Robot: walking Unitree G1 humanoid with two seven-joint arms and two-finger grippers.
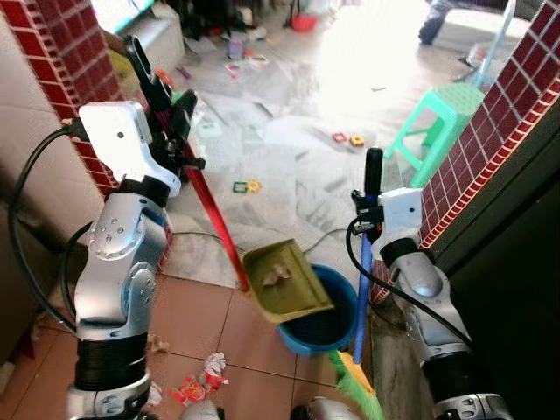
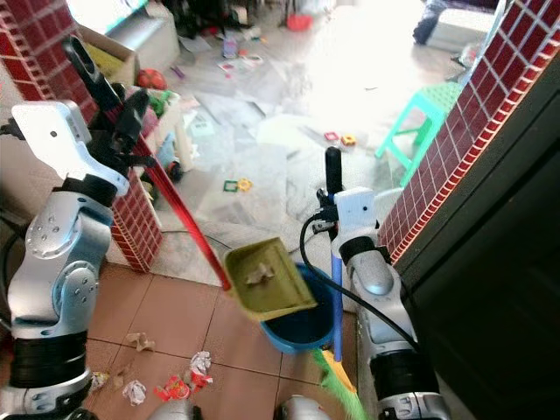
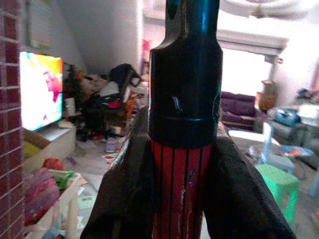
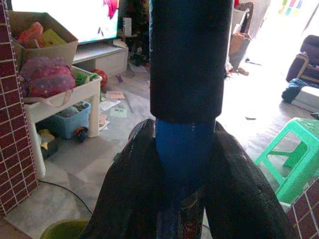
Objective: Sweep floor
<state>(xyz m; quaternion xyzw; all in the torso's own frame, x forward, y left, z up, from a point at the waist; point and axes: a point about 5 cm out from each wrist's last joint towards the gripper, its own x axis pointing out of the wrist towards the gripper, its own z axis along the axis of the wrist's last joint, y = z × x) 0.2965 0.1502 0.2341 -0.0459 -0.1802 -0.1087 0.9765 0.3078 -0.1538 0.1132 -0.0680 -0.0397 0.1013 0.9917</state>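
My left gripper [image 1: 171, 109] is shut on the red handle [image 1: 214, 219] of an olive dustpan [image 1: 289, 282], held tilted above a blue bucket [image 1: 319, 324]. A bit of crumpled litter [image 1: 276, 275] lies in the pan. My right gripper [image 1: 371, 203] is shut on the blue broom handle [image 1: 362, 289], upright beside the bucket, with its green bristles [image 1: 357, 385] on the tiles. In the left wrist view the fingers [image 3: 124, 194] clamp the red handle [image 3: 179, 189]. In the right wrist view the fingers [image 4: 124, 194] clamp the blue handle [image 4: 182, 149]. Crumpled paper and wrappers [image 1: 197, 381] lie on the tiles near my feet.
A red brick pillar [image 1: 74, 61] stands to the left and a brick wall [image 1: 499, 131] to the right. A green plastic stool [image 1: 446, 118] stands ahead on the right. Small toys [image 1: 245, 185] and papers litter the marble floor beyond. A black cable [image 1: 206, 234] lies across the floor.
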